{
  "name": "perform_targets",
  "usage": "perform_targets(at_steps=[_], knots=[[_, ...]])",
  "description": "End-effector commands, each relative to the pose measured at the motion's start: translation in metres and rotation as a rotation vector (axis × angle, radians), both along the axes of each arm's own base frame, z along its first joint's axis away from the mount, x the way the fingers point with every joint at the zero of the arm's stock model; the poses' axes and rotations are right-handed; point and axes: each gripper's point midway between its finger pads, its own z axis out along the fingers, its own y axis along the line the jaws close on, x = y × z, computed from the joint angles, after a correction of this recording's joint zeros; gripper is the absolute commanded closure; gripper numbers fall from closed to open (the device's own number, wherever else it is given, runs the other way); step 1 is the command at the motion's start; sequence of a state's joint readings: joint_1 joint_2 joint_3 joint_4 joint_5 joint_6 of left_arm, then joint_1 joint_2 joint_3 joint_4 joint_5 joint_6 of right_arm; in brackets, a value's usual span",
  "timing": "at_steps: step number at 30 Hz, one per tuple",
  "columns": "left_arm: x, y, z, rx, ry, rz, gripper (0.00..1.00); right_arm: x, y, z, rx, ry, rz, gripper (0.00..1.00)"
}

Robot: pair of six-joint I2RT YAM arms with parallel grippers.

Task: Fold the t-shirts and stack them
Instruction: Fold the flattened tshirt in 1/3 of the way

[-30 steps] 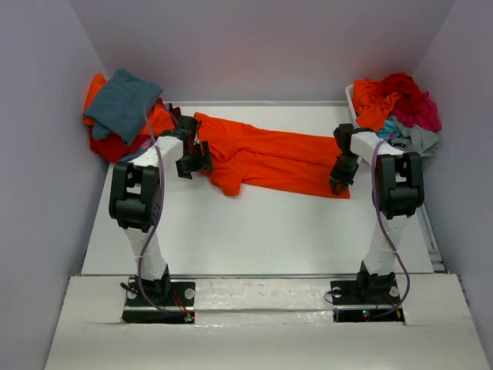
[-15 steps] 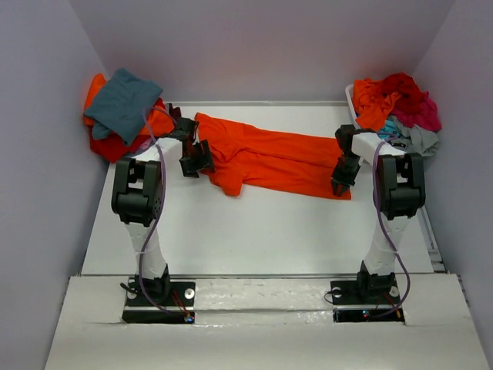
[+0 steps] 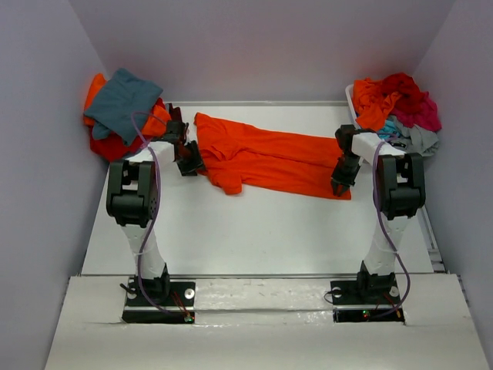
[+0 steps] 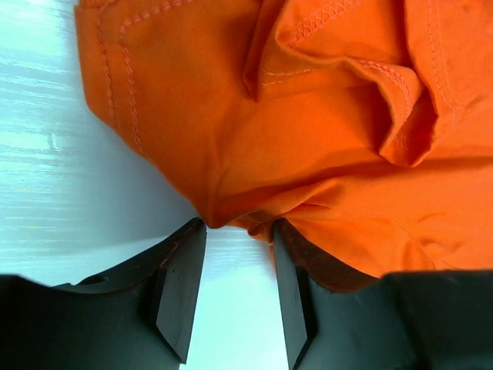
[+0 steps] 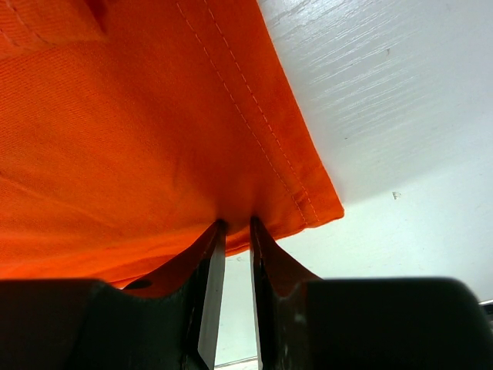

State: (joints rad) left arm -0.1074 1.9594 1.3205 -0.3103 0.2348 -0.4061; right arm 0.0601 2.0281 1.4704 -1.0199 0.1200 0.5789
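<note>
A bright orange t-shirt (image 3: pixel 262 158) lies spread across the table, its collar end at the left. My left gripper (image 3: pixel 190 160) is at the shirt's left edge. In the left wrist view its jaws (image 4: pixel 235 227) stand apart with a bunched fold of orange cloth (image 4: pixel 308 131) at their tips and bare table between them. My right gripper (image 3: pixel 339 183) is at the shirt's near right corner. The right wrist view shows it (image 5: pixel 235 225) slightly open at the hem (image 5: pixel 254 154).
A stack of t-shirts with a teal-grey one (image 3: pixel 125 104) on top sits at the back left. At the back right, a white bin (image 3: pixel 350 96) holds a heap of red, orange, magenta and grey shirts (image 3: pixel 397 100). Walls close in on both sides.
My left gripper has shifted slightly left at the shirt's edge and its jaws have narrowed round the cloth. The right gripper has stayed put on the hem.
</note>
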Motion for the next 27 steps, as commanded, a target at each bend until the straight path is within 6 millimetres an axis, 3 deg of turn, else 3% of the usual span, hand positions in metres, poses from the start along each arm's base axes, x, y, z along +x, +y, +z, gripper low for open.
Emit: perform_targets(at_steps=[1, 6, 13, 21, 27], knots=[[-0.011, -0.004, 0.008, -0.033, -0.007, -0.007, 0.49, 0.007, -0.028, 0.008, -0.088, -0.053, -0.052, 0.75], [-0.01, -0.008, 0.01, -0.055, -0.02, -0.026, 0.58, 0.007, -0.027, 0.007, -0.085, -0.051, -0.05, 0.75], [-0.008, -0.006, 0.021, -0.041, -0.038, -0.027, 0.81, 0.007, -0.028, 0.008, -0.085, -0.05, -0.048, 0.75], [-0.006, 0.013, 0.068, 0.059, -0.141, -0.011, 0.85, 0.008, -0.03, 0.006, -0.082, -0.052, -0.062, 0.75], [-0.011, 0.012, 0.097, 0.059, -0.166, -0.043, 0.85, 0.009, -0.03, 0.006, -0.082, -0.052, -0.064, 0.75]])
